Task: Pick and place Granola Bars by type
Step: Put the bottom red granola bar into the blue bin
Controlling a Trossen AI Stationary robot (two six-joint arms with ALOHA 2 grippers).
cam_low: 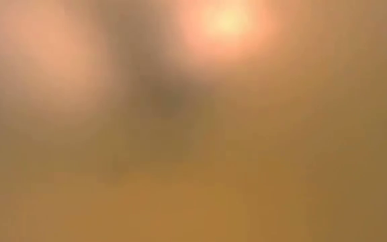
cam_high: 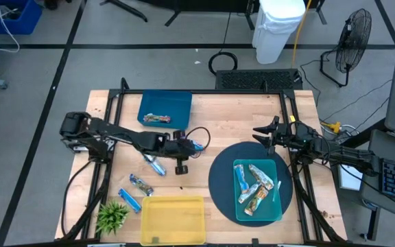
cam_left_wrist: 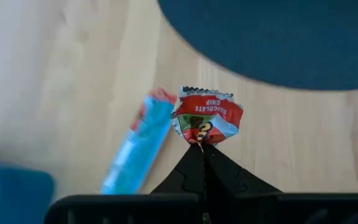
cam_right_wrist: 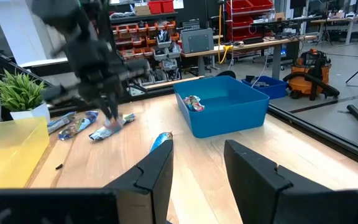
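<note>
Gripping a red-wrapped granola bar [cam_left_wrist: 207, 118] by one crimped end only, the left tool [cam_high: 181, 167] is clenched over the desk [cam_high: 300, 103] between the blue bin [cam_high: 164, 108] and the dark round mat [cam_high: 219, 180].

- Blue-wrapped bar [cam_left_wrist: 135, 152]: flat on the desk, just beside the held one.
- Three more bars [cam_high: 135, 191]: on the desk in a row leading away from the plant [cam_high: 112, 217].
- Blue bin: one multicoloured bar [cam_high: 158, 119] inside.
- Yellow bin [cam_high: 173, 219]: looks unfilled.
- Teal tray [cam_high: 271, 209] on the mat: several bars heaped.
- Right tool [cam_high: 265, 132]: released, waiting at the mat's far edge.

Risks, judged: the thin foil pinch may slip or tear on lifting, dropping the bar; the dangling wrapper may drag the neighbouring blue bar; a swinging bar may miss its bin.
</note>
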